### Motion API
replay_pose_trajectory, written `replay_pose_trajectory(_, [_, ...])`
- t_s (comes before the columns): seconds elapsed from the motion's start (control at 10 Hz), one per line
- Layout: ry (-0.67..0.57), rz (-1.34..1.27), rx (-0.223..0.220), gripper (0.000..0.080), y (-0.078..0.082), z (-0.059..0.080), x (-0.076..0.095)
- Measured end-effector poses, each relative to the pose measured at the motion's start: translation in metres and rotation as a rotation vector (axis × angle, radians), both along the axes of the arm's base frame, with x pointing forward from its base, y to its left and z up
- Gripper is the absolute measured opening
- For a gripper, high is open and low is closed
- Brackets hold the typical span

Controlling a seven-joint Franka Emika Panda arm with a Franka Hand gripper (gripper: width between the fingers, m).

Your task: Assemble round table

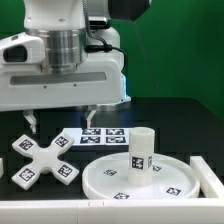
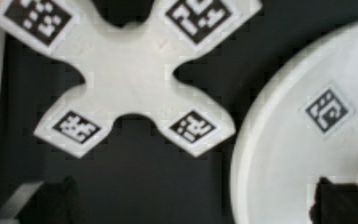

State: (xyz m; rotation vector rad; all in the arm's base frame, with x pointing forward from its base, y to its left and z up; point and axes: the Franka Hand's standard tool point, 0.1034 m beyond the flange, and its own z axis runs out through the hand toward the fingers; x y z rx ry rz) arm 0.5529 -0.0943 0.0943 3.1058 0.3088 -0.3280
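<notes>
Pincer (image 1: 60, 122) wide, empty | above cross foot (image 1: 42, 160) | leg (image 1: 141, 150) upright on disc (image 1: 186, 171)

The marker board (image 1: 99, 134) lies flat on the black table (image 1: 178, 124), with a green backdrop (image 1: 180, 50) behind.

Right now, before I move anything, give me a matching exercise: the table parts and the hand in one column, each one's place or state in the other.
1 cross-shaped foot
2 cylinder leg
3 round disc
4 hand

A upright on the disc
B open, holding nothing
C flat, exterior view's left
D flat, under the leg

Pairs: 1-C, 2-A, 3-D, 4-B.
</notes>
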Motion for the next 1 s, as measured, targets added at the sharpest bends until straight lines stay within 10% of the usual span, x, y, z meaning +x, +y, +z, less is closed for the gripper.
replay_pose_trajectory(1.0, [0.157,-0.021,-0.024,0.0649,-0.035,-0.022,-0.006])
